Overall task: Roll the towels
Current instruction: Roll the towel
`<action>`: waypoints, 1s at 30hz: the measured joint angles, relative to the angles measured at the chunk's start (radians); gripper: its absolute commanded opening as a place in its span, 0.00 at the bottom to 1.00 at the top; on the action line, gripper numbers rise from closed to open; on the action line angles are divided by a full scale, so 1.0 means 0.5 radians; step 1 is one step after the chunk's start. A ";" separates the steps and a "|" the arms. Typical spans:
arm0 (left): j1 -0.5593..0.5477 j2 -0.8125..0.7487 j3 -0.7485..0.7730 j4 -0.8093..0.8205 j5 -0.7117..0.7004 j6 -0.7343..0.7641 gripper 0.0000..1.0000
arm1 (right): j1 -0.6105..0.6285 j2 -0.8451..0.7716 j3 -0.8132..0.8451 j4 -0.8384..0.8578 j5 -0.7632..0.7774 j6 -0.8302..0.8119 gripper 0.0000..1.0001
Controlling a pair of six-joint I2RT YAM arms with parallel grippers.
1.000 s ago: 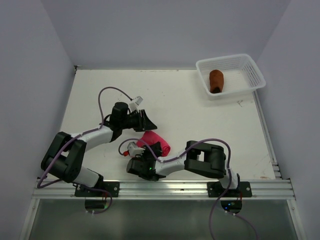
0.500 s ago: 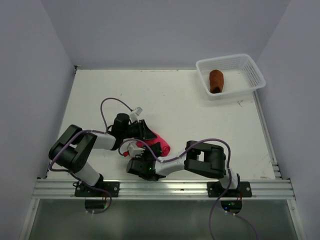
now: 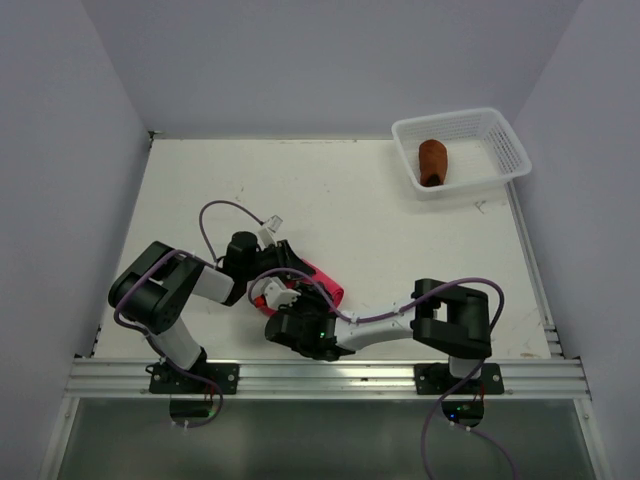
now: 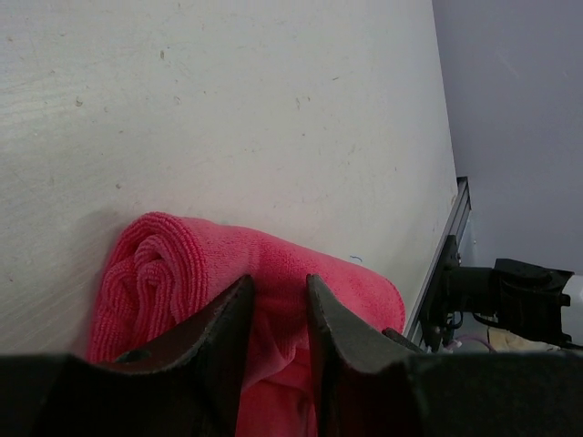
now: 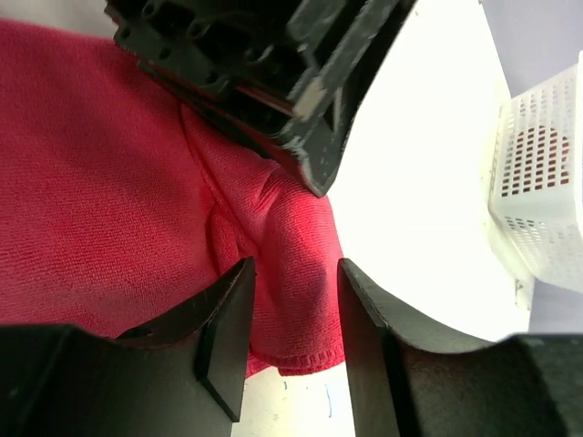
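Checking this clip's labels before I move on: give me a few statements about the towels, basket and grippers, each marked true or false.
1. The rust-brown towel lies inside the white basket. True.
2. The pink towel lies spread flat. False: it is rolled, and its spiral end shows in the left wrist view.
3. The left gripper and the right gripper each have a fold of the pink towel between their fingers. False: only the left gripper does.
4. The basket stands at the table's near left corner. False: it stands at the far right corner of the table.

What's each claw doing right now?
Left claw: closed on the pink towel.
Right claw: opening, has let go of the same pink towel.
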 measured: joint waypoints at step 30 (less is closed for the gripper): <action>-0.015 -0.051 -0.070 0.059 -0.095 -0.002 0.36 | -1.357 -0.951 -0.572 0.160 -2.340 1.151 0.60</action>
